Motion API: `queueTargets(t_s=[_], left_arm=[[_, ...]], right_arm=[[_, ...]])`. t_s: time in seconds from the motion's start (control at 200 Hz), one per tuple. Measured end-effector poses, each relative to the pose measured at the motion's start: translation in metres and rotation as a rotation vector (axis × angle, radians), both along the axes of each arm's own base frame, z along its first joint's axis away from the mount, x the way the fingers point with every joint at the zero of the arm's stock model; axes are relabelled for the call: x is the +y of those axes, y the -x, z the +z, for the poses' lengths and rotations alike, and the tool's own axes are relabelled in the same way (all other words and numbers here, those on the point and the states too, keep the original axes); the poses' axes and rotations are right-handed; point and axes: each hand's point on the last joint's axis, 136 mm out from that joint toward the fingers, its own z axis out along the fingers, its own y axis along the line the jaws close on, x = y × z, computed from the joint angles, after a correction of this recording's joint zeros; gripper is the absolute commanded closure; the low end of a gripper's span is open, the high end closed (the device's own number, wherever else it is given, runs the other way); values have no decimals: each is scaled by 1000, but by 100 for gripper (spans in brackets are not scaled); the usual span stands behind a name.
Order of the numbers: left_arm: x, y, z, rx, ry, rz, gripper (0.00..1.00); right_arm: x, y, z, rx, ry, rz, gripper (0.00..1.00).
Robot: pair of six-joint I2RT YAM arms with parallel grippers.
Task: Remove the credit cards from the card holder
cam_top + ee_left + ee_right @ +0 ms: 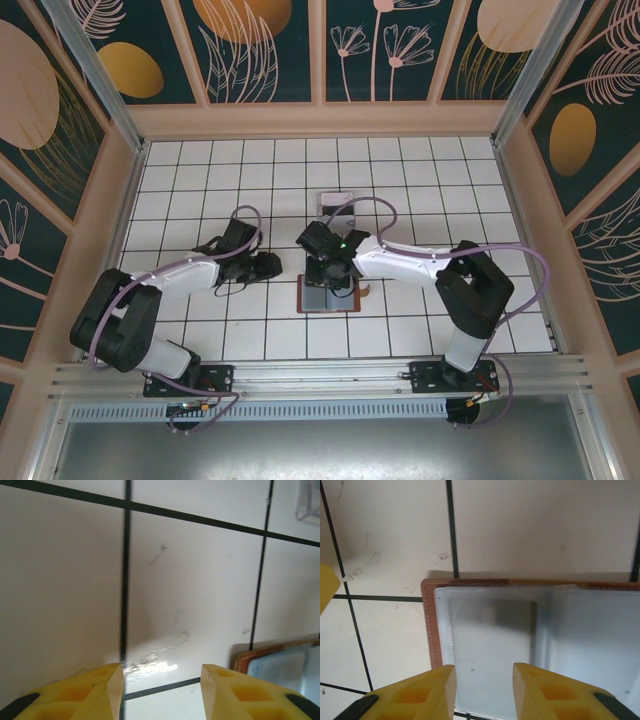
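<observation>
Brown leather book-style card holder (330, 298) lies open flat on the white tiled table (200, 160), centre, toward the near side, grey-blue pockets facing up. Right gripper (482, 680) hangs low right over it, yellow fingers (427, 690) slightly apart with nothing between them. What looks like a pale grey plastic card (490, 627) sits inside a pocket; can't tell how many. Left gripper (161, 680) is just left of the holder, not touching it, jaws wide apart and empty above bare tile. Clear acrylic stand (335, 205) is farther back, apart from the holder.
</observation>
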Motion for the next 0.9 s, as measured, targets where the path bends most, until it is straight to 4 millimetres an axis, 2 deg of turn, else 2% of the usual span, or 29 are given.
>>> queueTargets(t_s=[0.265, 0.475, 0.896], left_arm=[[5, -1, 7, -29, 3, -1, 54], [8, 6, 1, -17, -7, -7, 53], [8, 6, 1, -21, -9, -14, 54]], right_arm=[[12, 6, -15, 35, 41, 1, 59], [14, 14, -25, 60, 80, 3, 56], [12, 15, -33, 74, 120, -6, 57]])
